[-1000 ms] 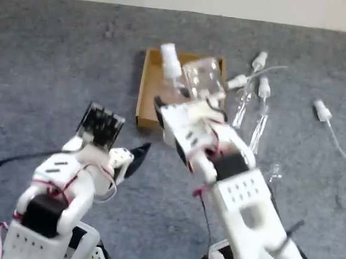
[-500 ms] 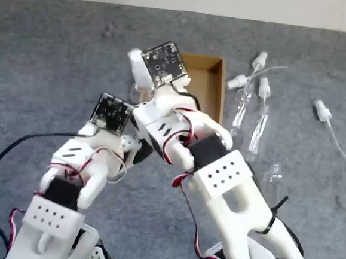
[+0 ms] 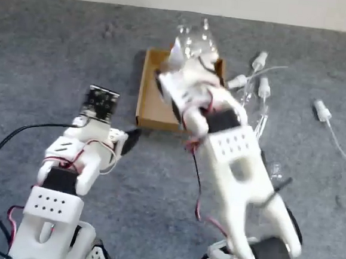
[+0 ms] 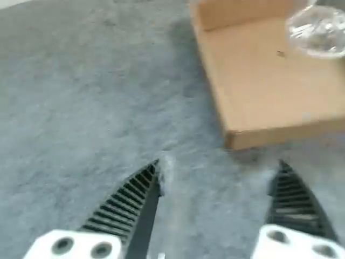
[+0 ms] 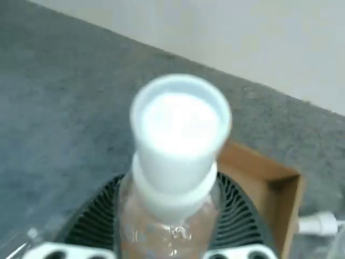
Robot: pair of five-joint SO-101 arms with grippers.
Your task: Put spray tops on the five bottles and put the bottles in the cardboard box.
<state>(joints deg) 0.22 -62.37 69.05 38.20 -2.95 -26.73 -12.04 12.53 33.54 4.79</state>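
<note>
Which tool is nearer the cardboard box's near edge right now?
Left. The left tool sits open just short of the cardboard box near edge; the right tool holds a bottle above the box's far end.

The left arm (image 3: 68,169) is folded and sits low, its elbow raised and its wrist angled forward and down. The left gripper (image 4: 218,175) points ahead, its jaws spread wide with nothing between them. The right arm (image 3: 236,164) stretches far forward, almost straight. At its end the right gripper (image 5: 171,189) has its jaws closed around a bottle (image 5: 175,129).
</note>
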